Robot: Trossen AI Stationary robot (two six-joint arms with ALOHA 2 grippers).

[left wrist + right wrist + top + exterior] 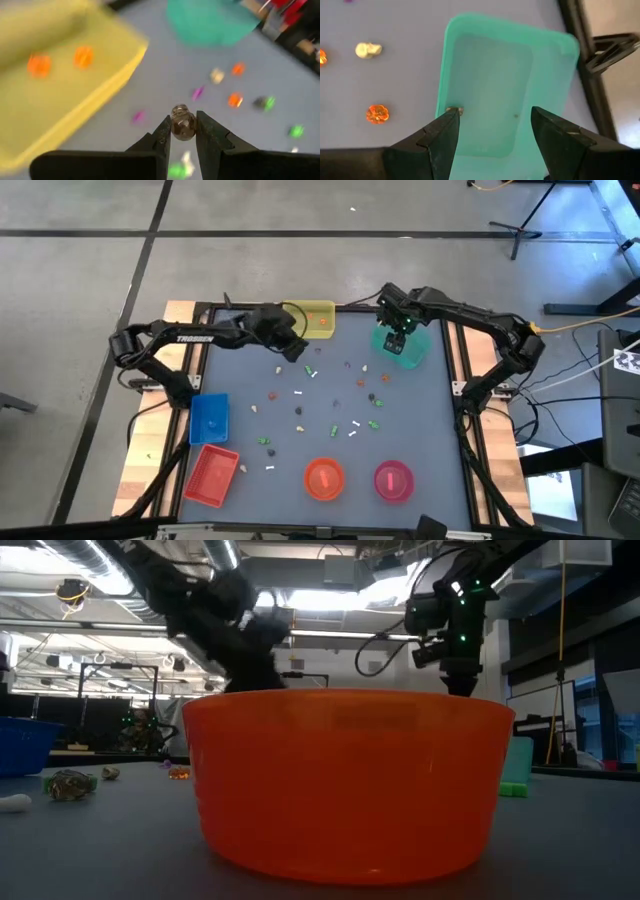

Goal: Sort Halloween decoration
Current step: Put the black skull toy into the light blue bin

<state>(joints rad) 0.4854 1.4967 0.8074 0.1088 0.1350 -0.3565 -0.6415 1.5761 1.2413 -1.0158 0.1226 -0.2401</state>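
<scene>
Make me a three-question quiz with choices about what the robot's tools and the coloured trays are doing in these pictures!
1. Where is the right tool?
A. Over the teal plastic tray
B. Over the red tray
C. Over the pink bowl

2. How many small orange trinkets lie in the yellow plastic tray?
A. None
B. Two
C. Five

3. What is the left tool doing?
A. Standing wide open
B. Pinching a small brownish trinket
C. Gripping the blue tray

Answers:
1. A, since the right wrist view looks past open fingers straight into the teal tray.
2. B, since the left wrist view shows two orange spots on the yellow tray.
3. B, since the trinket sits clamped between the fingertips.
</scene>
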